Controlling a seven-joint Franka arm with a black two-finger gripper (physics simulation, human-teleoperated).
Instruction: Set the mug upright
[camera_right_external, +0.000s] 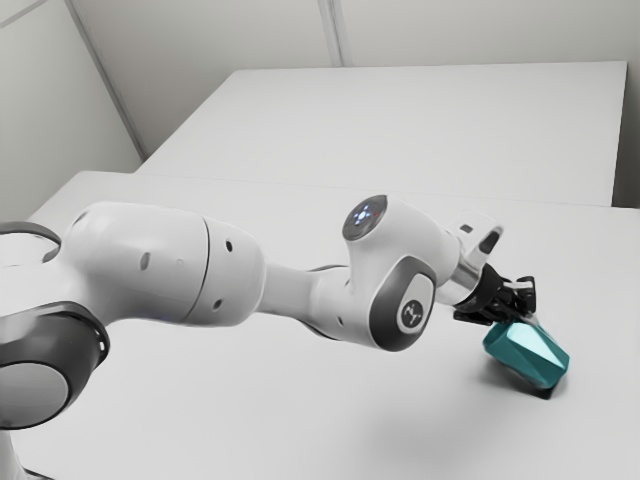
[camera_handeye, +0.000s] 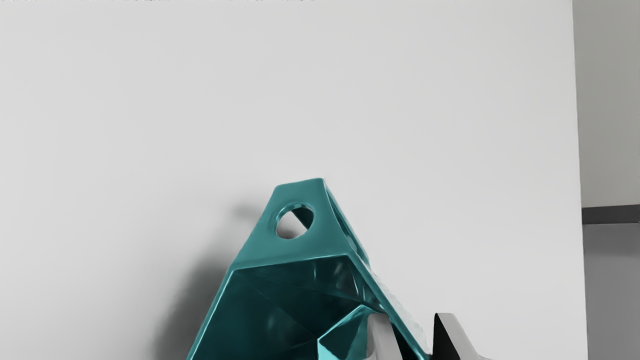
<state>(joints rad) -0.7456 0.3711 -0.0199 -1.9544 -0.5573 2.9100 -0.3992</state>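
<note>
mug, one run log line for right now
mug: teal, tilted, not upright | mouth: toward wrist camera | gripper: at mug's rim | table: below mug

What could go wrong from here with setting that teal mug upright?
The faceted teal mug is tilted, so it may topple instead of settling on its base. The gripper is at one side wall, off the mug's middle, so the mug could twist during turning. Its protruding handle might catch the white table.
</note>
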